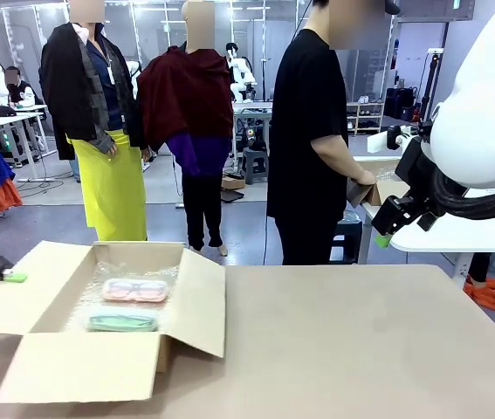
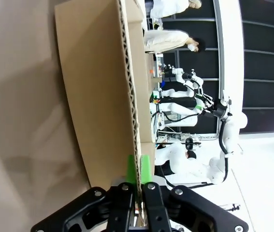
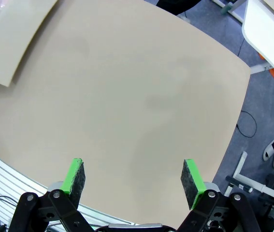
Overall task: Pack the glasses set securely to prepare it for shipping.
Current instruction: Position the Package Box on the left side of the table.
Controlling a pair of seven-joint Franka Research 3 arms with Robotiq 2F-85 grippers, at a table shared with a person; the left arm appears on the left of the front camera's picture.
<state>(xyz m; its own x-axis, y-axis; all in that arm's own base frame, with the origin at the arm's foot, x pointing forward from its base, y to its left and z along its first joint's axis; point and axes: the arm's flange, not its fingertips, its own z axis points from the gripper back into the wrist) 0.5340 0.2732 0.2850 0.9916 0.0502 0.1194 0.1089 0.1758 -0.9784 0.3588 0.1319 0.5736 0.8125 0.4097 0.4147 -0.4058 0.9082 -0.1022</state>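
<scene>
The pale pink case (image 1: 134,290) and the mint green case (image 1: 123,321) lie side by side on bubble wrap inside the open brown cardboard box (image 1: 196,301) at the table's left. My left gripper (image 1: 1,276) is at the box's left flap (image 1: 20,292). In the left wrist view that gripper (image 2: 139,170) is shut on the flap's corrugated edge (image 2: 129,96), one green pad on each side. My right gripper (image 1: 385,234) hangs high at the right. From its wrist camera the right gripper (image 3: 134,176) stands open above the bare tabletop (image 3: 141,96).
A person in black (image 1: 312,131) stands at the far edge, turned toward a side table (image 1: 457,234) on the right. The box's right flap (image 1: 205,297) is folded outward, and the front flap (image 1: 90,367) lies flat toward me. The table's right half (image 1: 360,349) is free.
</scene>
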